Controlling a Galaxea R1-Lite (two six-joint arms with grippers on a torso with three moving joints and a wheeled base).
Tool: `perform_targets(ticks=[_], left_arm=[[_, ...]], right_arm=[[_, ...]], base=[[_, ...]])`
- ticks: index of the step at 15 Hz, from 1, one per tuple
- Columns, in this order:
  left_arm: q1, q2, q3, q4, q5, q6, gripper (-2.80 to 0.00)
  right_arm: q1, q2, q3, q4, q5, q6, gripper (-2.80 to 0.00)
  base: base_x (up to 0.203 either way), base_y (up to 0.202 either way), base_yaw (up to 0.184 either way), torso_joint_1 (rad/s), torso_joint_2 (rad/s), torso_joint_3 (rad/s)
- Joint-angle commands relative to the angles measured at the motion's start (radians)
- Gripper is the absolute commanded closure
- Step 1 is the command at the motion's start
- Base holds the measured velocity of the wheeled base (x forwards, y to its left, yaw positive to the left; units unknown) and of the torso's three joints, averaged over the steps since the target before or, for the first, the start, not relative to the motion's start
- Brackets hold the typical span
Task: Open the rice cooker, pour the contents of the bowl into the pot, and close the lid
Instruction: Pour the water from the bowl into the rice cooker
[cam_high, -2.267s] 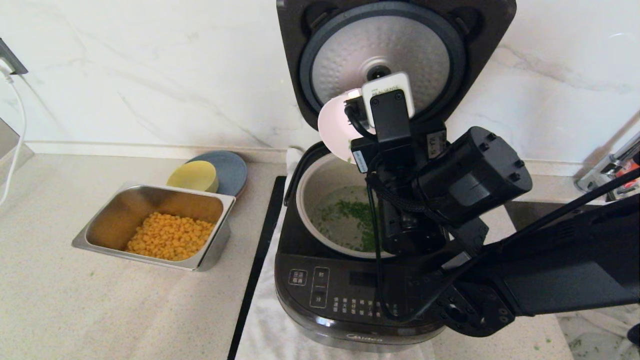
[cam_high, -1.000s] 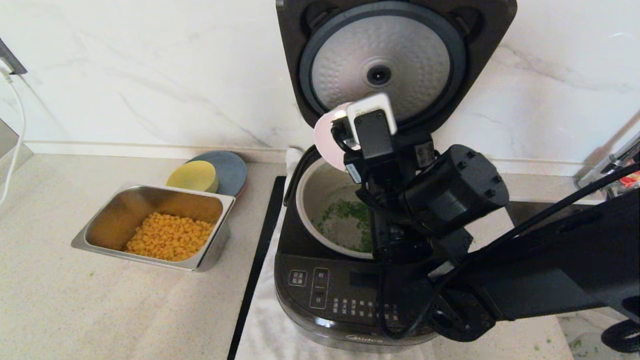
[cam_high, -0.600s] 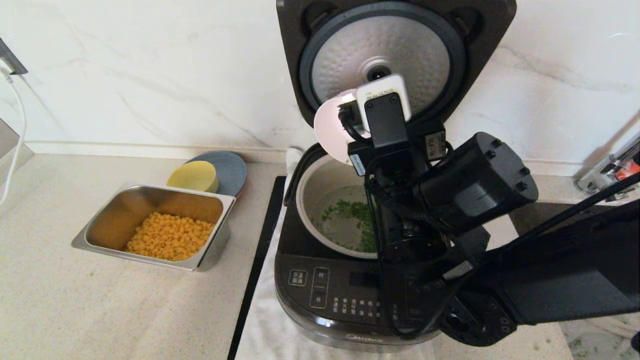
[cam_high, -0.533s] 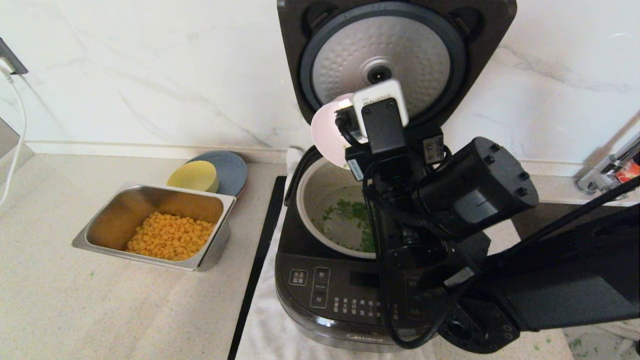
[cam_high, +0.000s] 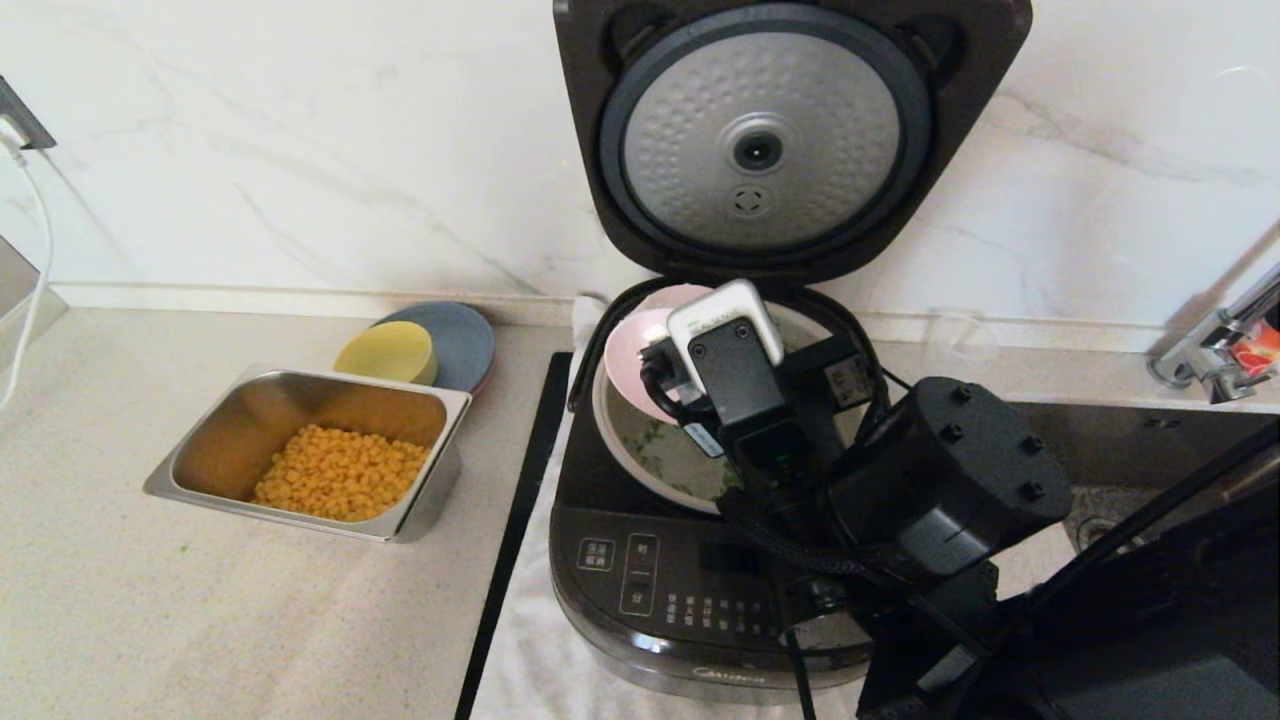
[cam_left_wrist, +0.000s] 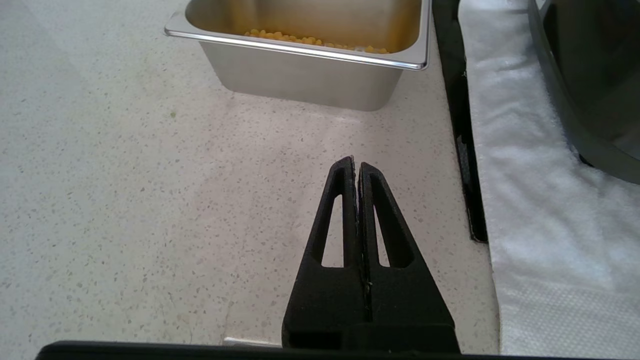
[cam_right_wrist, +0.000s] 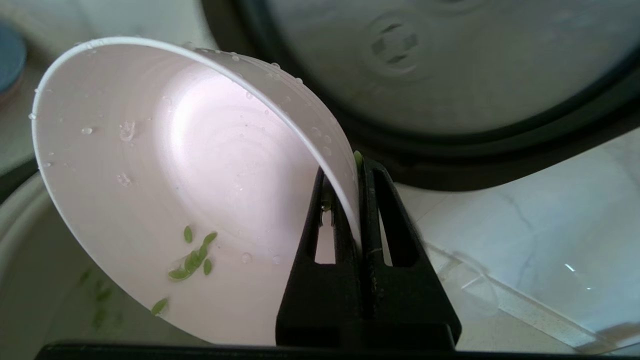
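1. The bowl is tipped steeply on its side over the open pot, at the pot's back-left part, its mouth facing down into the pot.
2. A few green bits of the contents cling to the bowl's wet inside wall; more of them lie on the pot's floor.
3. The right tool is clamped on the bowl's rim, one finger inside the bowl and one outside (a green scrap sits right at the pinch).
4. The pot sits in the rice cooker, whose control panel faces the robot.
5. The lid stands fully open, upright behind the pot, its dimpled silver underside facing forward.
6. The cooker rests on a white cloth on the desk.
7. To the cooker's left a steel tray holds yellow corn; behind the tray a yellow bowl sits on a blue-grey plate.
8. The left tool hangs over the bare desk near the tray, its fingers pressed together and empty.
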Motion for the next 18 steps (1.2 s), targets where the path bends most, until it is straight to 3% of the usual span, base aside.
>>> perform_targets(ticks=[1,7,12,14,16,18], left_arm=[[0.000,-0.001,0.008,-0.001,0.001,0.000,0.00],[0.000,-0.001,0.008,-0.001,0.001,0.000,0.00],[0.000,-0.001,0.008,-0.001,0.001,0.000,0.00],[0.000,-0.001,0.008,-0.001,0.001,0.001,0.00],[0.000,-0.001,0.008,-0.001,0.001,0.001,0.00],[0.000,-0.001,0.008,-0.001,0.001,0.000,0.00]], right_arm=[[0.002,-0.034,-0.026,-0.009,-0.007,-0.005,0.00],[0.012,-0.100,-0.034,-0.009,-0.009,-0.008,0.00],[0.021,-0.098,0.114,-0.009,-0.004,-0.016,0.00],[0.020,-0.098,0.046,-0.009,-0.003,-0.023,0.00],[0.019,-0.099,0.077,-0.009,-0.008,-0.026,0.00],[0.017,-0.115,0.017,-0.009,-0.054,-0.027,0.00]], base=[[0.000,0.000,0.000,0.000,0.00,0.000],[0.000,0.000,0.000,0.000,0.00,0.000],[0.000,0.000,0.000,0.000,0.00,0.000],[0.000,0.000,0.000,0.000,0.00,0.000],[0.000,0.000,0.000,0.000,0.00,0.000],[0.000,0.000,0.000,0.000,0.00,0.000]])
